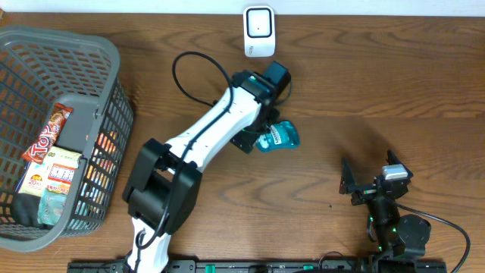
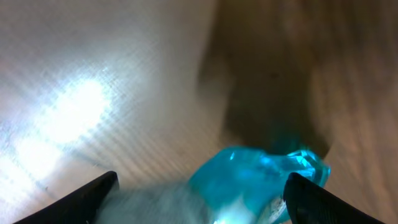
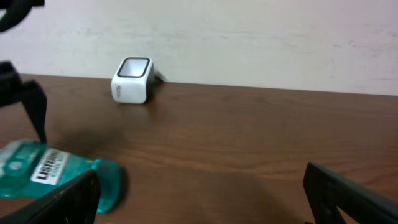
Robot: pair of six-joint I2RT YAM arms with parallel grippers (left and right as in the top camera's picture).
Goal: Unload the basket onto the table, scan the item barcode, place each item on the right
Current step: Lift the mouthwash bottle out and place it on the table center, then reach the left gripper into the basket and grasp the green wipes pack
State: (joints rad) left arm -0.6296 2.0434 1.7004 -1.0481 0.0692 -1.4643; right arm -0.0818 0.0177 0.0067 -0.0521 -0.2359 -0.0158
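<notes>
The bottle (image 1: 277, 137) is translucent teal, its white label lettered in dark print. The far scanner (image 1: 258, 31) is white with a grey face. The table (image 1: 394, 91) shows brown wood grain. The left basket (image 1: 117, 114) is grey mesh, holding a red-and-orange wrapper (image 1: 47, 133).

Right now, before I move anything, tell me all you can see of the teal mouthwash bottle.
The teal mouthwash bottle is of clear blue-green plastic, with a white label reading LISTER in dark letters. It is tilted, its cap end raised off the brown wooden table, near the middle, in front of the white scanner. The left tool hangs over it, jaws apart on either side; whether a finger touches it I cannot tell. The cap shows as a greyish blur; no barcode shows.
</notes>
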